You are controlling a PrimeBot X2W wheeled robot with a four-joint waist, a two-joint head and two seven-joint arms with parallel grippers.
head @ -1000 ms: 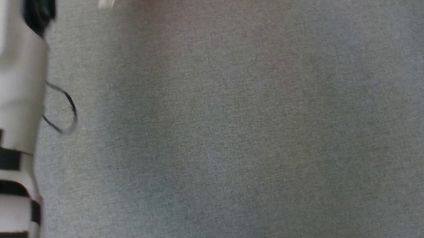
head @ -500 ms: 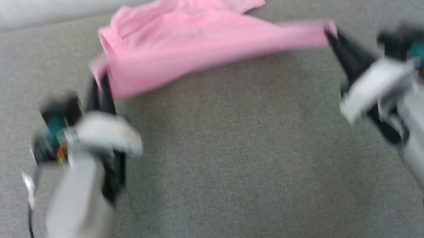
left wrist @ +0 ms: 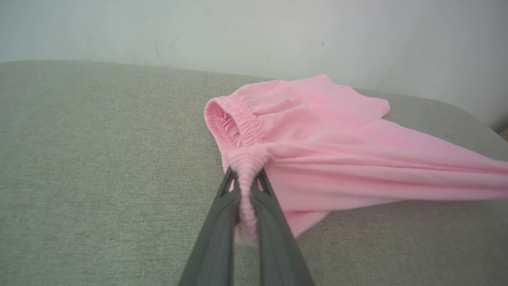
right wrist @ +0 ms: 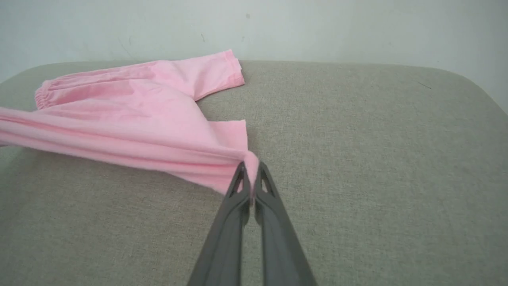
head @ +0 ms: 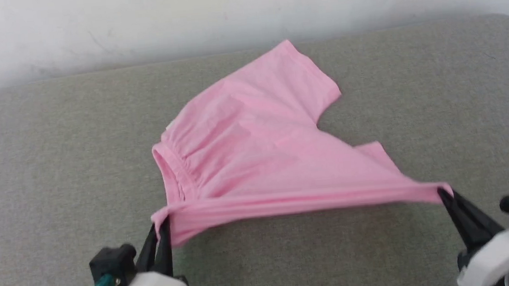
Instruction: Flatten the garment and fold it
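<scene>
Thin, soft light-pink garment (head: 254,143): lies mid grey upholstered surface (head: 55,154), far part creased, near edge pulled taut. Left gripper (head: 162,222), right gripper (head: 443,192): pinched shut on its near corners. Flattening partial; folding outstanding.

A grey woven surface (head: 55,154) spreads from 9 to 3 o'clock, corner rounded at 2 o'clock; a pale, faintly scuffed wall (head: 181,17) stands at 12 o'clock.

L gripper (head: 162,224) low left, R gripper (head: 444,193) low right, well apart; both jaws pinched tight on garment (head: 255,152) edge.
</scene>
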